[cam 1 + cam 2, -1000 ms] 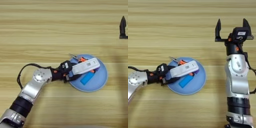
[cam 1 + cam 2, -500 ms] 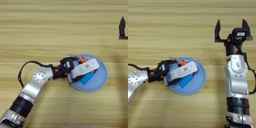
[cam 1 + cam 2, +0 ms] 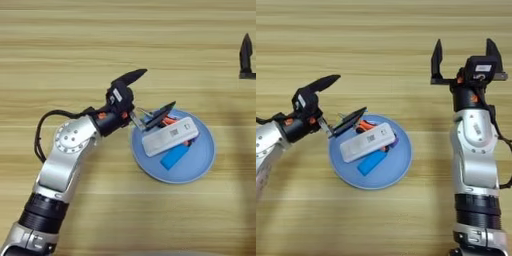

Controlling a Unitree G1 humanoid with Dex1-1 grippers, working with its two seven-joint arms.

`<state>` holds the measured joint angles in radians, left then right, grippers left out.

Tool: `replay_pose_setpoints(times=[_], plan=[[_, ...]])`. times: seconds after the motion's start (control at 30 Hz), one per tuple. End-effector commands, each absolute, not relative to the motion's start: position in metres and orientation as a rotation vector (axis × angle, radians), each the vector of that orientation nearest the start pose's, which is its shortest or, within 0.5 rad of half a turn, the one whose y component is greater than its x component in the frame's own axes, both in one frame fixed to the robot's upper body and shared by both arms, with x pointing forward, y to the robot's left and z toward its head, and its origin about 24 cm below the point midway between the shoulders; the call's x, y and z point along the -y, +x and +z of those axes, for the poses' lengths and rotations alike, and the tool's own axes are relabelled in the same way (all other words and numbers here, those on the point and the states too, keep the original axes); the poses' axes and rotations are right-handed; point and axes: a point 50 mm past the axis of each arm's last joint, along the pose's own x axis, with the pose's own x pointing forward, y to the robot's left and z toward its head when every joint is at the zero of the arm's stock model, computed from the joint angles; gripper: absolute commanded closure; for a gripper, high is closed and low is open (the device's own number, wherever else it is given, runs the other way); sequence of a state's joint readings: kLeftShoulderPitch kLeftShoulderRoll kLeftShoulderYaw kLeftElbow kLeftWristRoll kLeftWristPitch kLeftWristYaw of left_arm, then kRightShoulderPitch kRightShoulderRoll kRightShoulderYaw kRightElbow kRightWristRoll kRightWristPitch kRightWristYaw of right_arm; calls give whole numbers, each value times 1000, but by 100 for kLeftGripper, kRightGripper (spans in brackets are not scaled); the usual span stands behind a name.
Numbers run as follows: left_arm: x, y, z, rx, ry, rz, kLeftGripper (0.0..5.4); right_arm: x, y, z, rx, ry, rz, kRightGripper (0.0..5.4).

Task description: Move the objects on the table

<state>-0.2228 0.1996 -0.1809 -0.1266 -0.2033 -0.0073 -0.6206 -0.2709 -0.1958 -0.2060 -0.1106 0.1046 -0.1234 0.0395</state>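
The table (image 3: 60,45), by far the broadest thing in view, bears a round light-blue plate (image 3: 200,167) a little right of centre. At the right, the right arm is held upright over bare wood, and the right gripper (image 3: 466,55) is seen with its two fingers spread wide and nothing between them; it is well apart from the plate and appears idle. The left arm is stretched in from the lower left, and the left gripper (image 3: 147,92) is found at the plate's left rim, opened wide, one finger raised over the wood and the other held well above the pile at the plate's edge. Nothing is gripped.

On the plate the white device (image 3: 170,136) is laid slantwise across the pliers (image 3: 172,121), whose orange-and-black handles show only in part beneath it; a small blue block (image 3: 173,157) lies just beside the device.

If the device is to be taken next, the wrist would best be turned so that the fingers straddle its narrow width, and closing should be delayed until both fingers are clear of the pliers, lest the stack be dragged or the plate shifted
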Motion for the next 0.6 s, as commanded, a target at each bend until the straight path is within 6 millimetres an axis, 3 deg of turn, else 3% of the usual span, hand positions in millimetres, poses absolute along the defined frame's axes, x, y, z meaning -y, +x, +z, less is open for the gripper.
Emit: replay_pose_setpoints(times=[0.03, 0.3, 0.6], plan=[[-102, 277, 128, 337, 77, -733, 1, 211, 285, 169, 554, -116, -72, 0], [-146, 307, 127, 386, 23, -187, 1, 218, 282, 172, 569, -170, -54, 0], [-169, 312, 115, 396, 58, -4, 1, 207, 277, 176, 576, -263, 175, 0]])
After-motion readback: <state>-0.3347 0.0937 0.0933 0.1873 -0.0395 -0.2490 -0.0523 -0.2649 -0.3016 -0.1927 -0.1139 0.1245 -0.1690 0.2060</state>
